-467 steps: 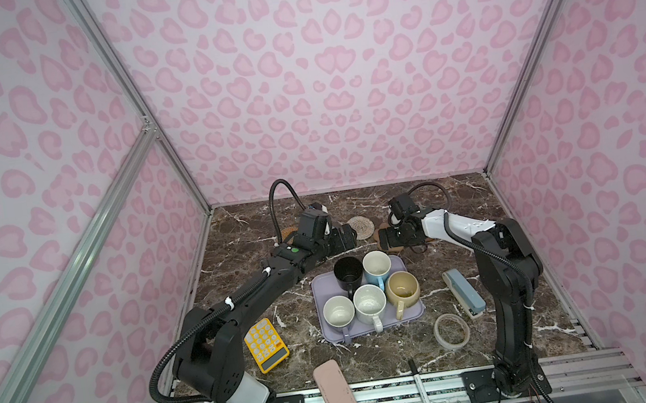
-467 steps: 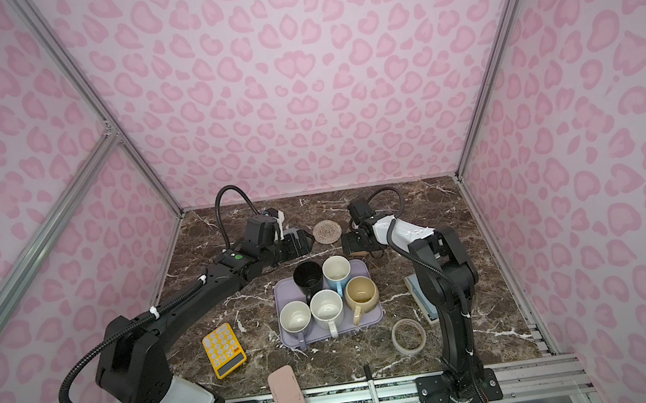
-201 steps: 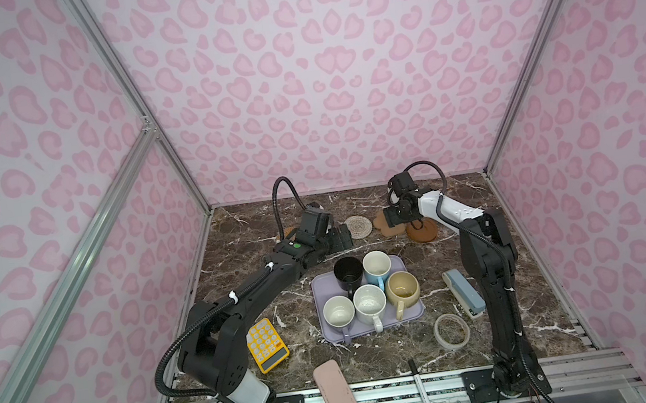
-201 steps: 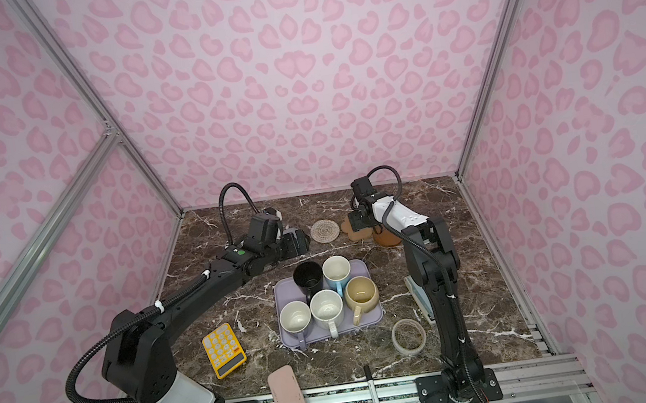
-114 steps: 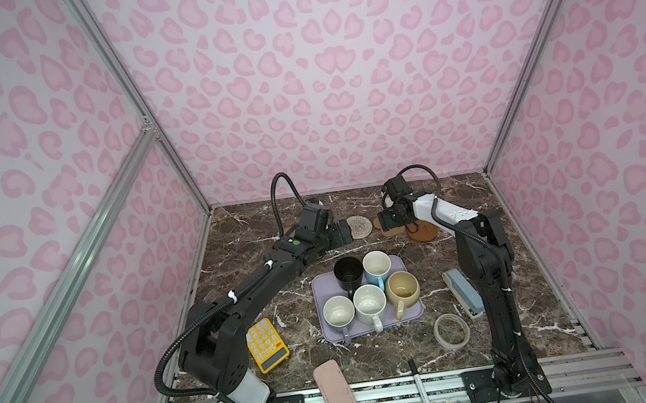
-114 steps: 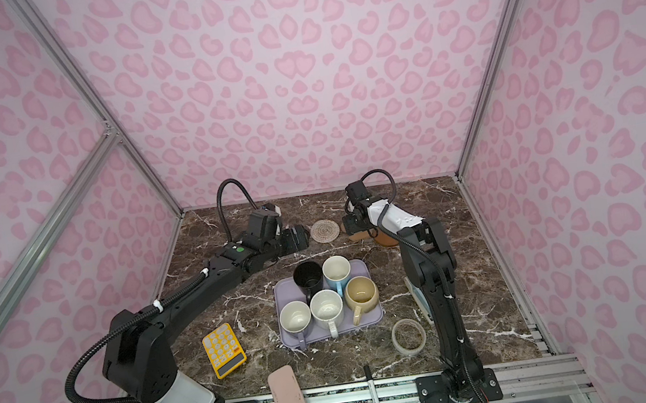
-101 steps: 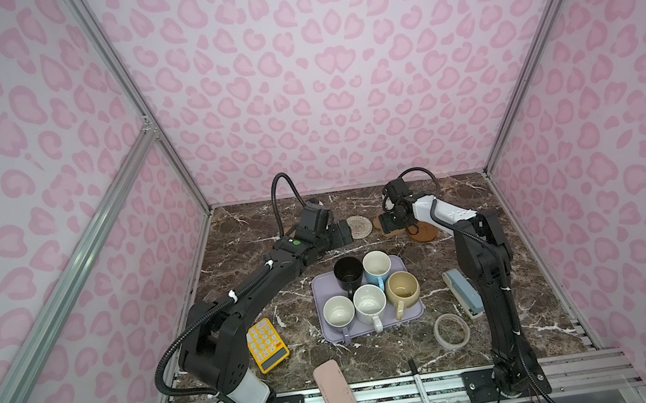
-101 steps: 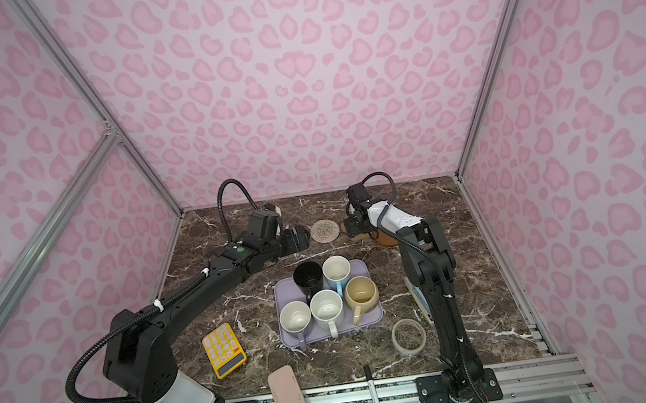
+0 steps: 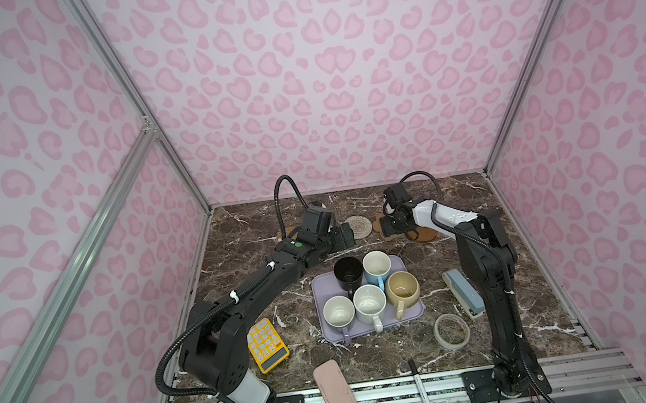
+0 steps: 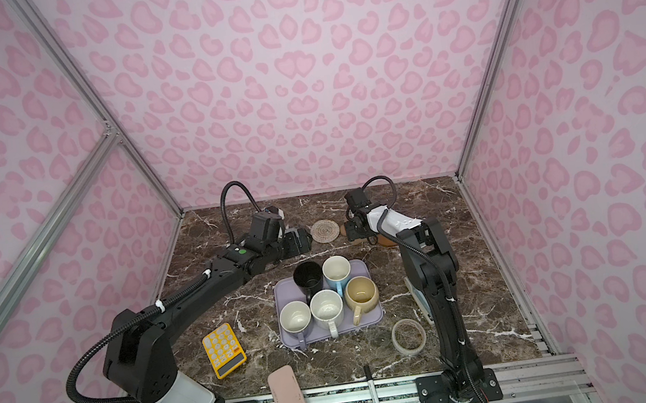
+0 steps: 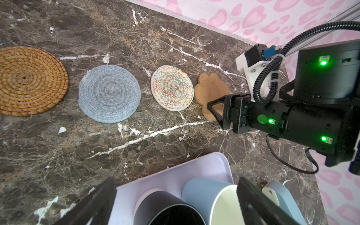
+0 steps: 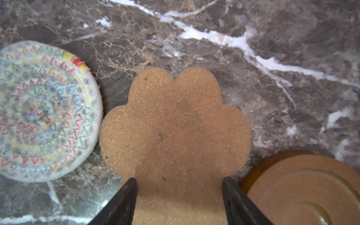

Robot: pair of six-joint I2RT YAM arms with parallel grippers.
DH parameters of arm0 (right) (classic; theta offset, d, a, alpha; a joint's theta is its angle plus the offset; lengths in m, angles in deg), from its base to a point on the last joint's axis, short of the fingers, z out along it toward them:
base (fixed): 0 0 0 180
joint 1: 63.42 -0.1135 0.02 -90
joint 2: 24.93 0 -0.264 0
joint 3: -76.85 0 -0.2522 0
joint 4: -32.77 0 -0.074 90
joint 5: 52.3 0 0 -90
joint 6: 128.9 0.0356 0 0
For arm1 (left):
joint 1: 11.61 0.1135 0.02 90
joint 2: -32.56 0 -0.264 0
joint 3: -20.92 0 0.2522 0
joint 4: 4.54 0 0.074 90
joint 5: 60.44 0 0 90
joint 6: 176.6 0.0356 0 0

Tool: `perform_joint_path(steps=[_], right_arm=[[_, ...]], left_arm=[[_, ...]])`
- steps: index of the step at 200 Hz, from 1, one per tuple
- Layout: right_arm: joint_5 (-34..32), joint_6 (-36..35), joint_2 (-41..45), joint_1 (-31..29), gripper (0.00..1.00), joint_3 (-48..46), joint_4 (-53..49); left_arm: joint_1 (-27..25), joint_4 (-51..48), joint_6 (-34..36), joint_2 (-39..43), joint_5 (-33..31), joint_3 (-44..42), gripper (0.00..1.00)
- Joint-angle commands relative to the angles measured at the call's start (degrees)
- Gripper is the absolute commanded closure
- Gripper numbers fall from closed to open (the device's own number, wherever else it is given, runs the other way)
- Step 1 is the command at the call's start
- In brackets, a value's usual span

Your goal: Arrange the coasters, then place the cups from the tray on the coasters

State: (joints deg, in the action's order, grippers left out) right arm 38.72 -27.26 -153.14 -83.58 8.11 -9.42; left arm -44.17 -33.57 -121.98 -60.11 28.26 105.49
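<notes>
Five coasters lie in a row at the back: orange-tan woven (image 11: 29, 80), grey-blue woven (image 11: 109, 93), cream woven (image 11: 172, 87), tan paw (image 12: 175, 124) and brown rimmed disc (image 12: 303, 187). My right gripper (image 12: 179, 182) is open, with its jaws apart low over the paw coaster's near edge. The lavender tray (image 9: 411, 316) holds the cups: black (image 9: 348, 274), light blue (image 9: 377, 266), beige-yellow (image 9: 402, 288), white speckled (image 9: 369, 304) and lavender (image 9: 339, 312). My left gripper (image 11: 175, 202) hangs wide open and empty between the coaster row and the tray's back edge.
A yellow calculator (image 9: 267, 345) lies left of the tray. At the front edge are a pink oblong case (image 9: 338, 397) and a pen (image 9: 421, 389). Right of the tray are a tape ring (image 9: 451, 331) and a grey-blue stapler (image 9: 463, 293).
My right gripper has moved towards the back of the table, to the paw coaster, and its jaws have narrowed. The left arm has barely moved.
</notes>
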Motion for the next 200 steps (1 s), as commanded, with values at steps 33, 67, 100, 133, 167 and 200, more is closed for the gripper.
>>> perform_joint_path(steps=[33,67,100,133,167,200], right_arm=[[0.4,4.1,1.3,0.0,0.26,-1.4,-3.1],[1.5,3.8,3.1,0.3,0.23,-0.2,-2.4],[1.5,3.9,8.5,0.5,0.18,-3.3,-0.6],[1.1,5.2,16.6,0.9,0.00,-11.8,3.9],[2.2,5.4,21.9,3.1,0.00,-19.5,6.0],[2.3,6.4,23.4,8.3,0.03,-23.0,7.2]], left_arm=[[0.0,1.1,0.0,1.5,0.6,-1.1,0.02],[0.0,1.9,-0.1,2.4,0.5,-2.2,0.02],[-0.1,1.8,0.6,4.4,0.7,-1.9,0.02],[-1.1,2.5,2.9,7.0,1.5,-1.2,0.02],[-3.1,2.3,6.2,5.7,5.1,1.5,0.02],[-5.2,2.2,6.9,3.3,5.6,4.4,0.02]])
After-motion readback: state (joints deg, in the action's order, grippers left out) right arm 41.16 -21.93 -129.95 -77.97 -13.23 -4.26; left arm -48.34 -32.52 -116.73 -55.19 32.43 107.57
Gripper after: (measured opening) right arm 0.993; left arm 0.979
